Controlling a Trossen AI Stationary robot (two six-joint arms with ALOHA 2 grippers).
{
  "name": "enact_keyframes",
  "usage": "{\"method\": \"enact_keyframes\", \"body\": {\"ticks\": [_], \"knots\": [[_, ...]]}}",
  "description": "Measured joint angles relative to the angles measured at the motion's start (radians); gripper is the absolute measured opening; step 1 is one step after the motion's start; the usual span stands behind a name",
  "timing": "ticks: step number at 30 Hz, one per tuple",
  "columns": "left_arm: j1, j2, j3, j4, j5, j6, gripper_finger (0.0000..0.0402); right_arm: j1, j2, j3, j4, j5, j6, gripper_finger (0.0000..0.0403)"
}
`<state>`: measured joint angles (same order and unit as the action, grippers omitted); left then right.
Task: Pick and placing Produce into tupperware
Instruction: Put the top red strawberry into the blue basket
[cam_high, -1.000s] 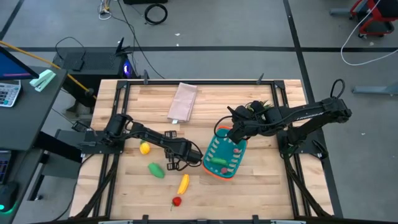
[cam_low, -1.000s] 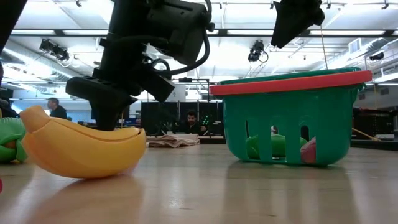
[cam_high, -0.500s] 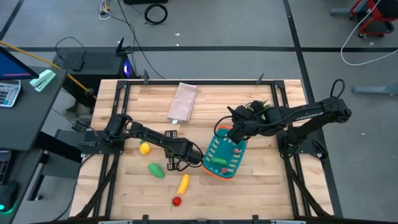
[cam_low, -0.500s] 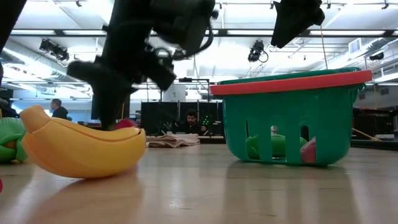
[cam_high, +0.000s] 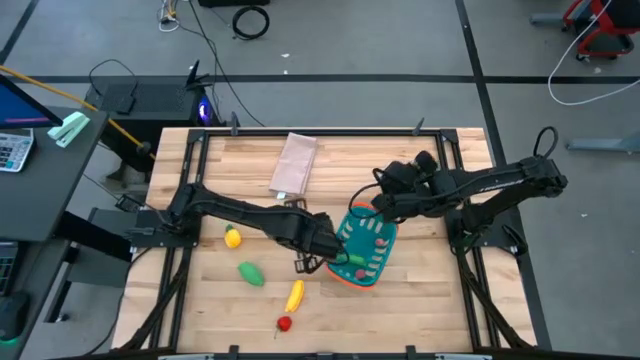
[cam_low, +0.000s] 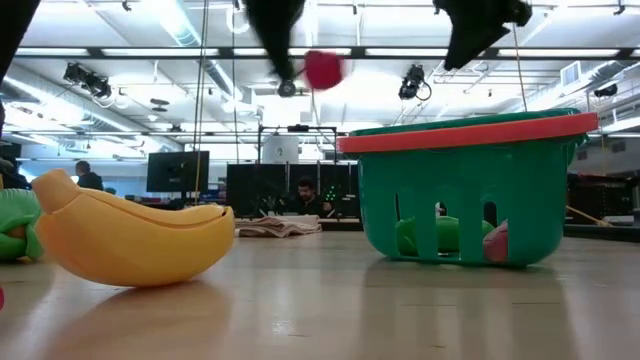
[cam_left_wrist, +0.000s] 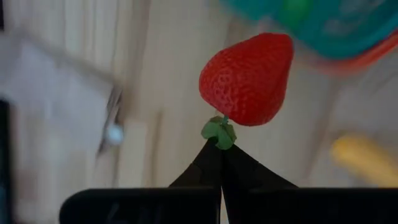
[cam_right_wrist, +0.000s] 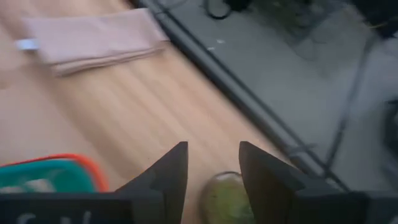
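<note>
My left gripper (cam_left_wrist: 221, 149) was pinched tight on the green stem of a red strawberry (cam_left_wrist: 247, 79), held in the air just beside the teal basket (cam_high: 362, 250). My right gripper (cam_right_wrist: 212, 165) stood open and empty above the basket's far edge. The banana (cam_low: 130, 238) lay on the table.

robotics lab, open hall, monitors (cam_low: 177, 168), seated person (cam_low: 303, 194), ceiling lights (cam_low: 83, 78)
</note>
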<state>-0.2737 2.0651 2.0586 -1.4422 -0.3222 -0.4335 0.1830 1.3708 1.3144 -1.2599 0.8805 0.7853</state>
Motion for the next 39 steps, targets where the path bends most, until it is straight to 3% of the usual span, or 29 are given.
{"method": "enact_keyframes", "body": {"ticks": [7, 16, 23, 39], "knots": [[0.015, 0.014, 0.031, 0.242, 0.009, -0.031, 0.0001, -0.091, -0.079, 0.0, -0.161, -0.004, 0.057, 0.0156], [0.059, 0.108, 0.029, 0.474, 0.031, -0.005, 0.0, -0.199, -0.205, 0.0, -0.165, -0.047, 0.024, 0.0175], [0.09, 0.187, 0.029, 0.637, 0.13, 0.06, 0.0, -0.208, -0.235, 0.0, -0.158, -0.05, 0.024, 0.0176], [0.127, 0.325, 0.029, 0.625, 0.233, 0.052, 0.0, -0.207, -0.192, 0.0, -0.134, -0.096, 0.017, 0.0174]]}}
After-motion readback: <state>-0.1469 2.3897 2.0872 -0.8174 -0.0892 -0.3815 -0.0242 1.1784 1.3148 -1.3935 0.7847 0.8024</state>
